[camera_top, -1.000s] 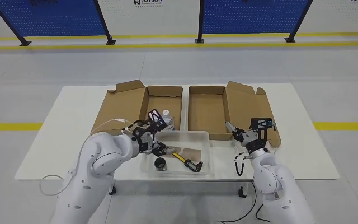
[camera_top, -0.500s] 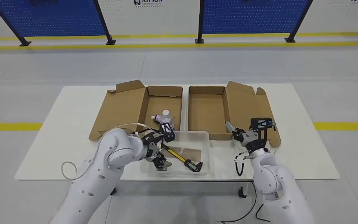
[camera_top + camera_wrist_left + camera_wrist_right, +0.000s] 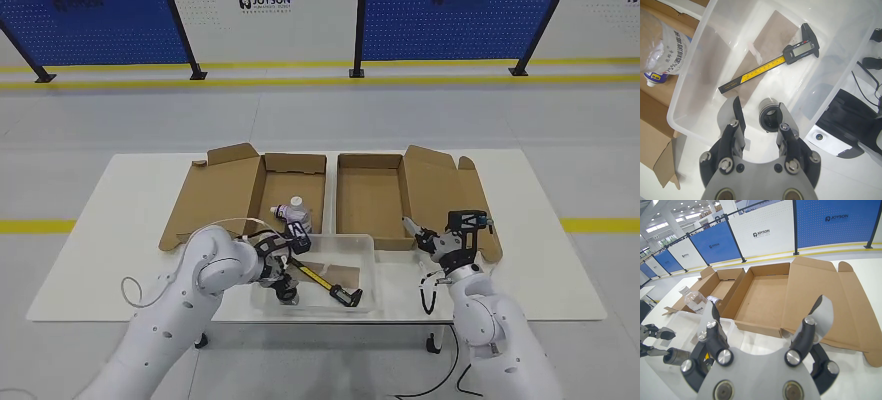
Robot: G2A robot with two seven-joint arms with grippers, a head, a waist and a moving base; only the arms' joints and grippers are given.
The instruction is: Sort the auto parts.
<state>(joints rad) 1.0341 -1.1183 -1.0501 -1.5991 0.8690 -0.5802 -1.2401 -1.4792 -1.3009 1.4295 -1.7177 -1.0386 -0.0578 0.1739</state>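
Steel bushing (image 3: 769, 118) lies between the left gripper's (image 3: 758, 102) spread jaws; right gripper (image 3: 766, 300) also apart.

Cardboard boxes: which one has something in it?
The box by the left gripper: a clear bottle lies in it; the other box shows bare cardboard.

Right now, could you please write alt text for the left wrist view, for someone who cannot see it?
The left end effector, open, has a metal bearing between its fingers inside a clear plastic bin. A digital caliper lies nearby on a brown card.
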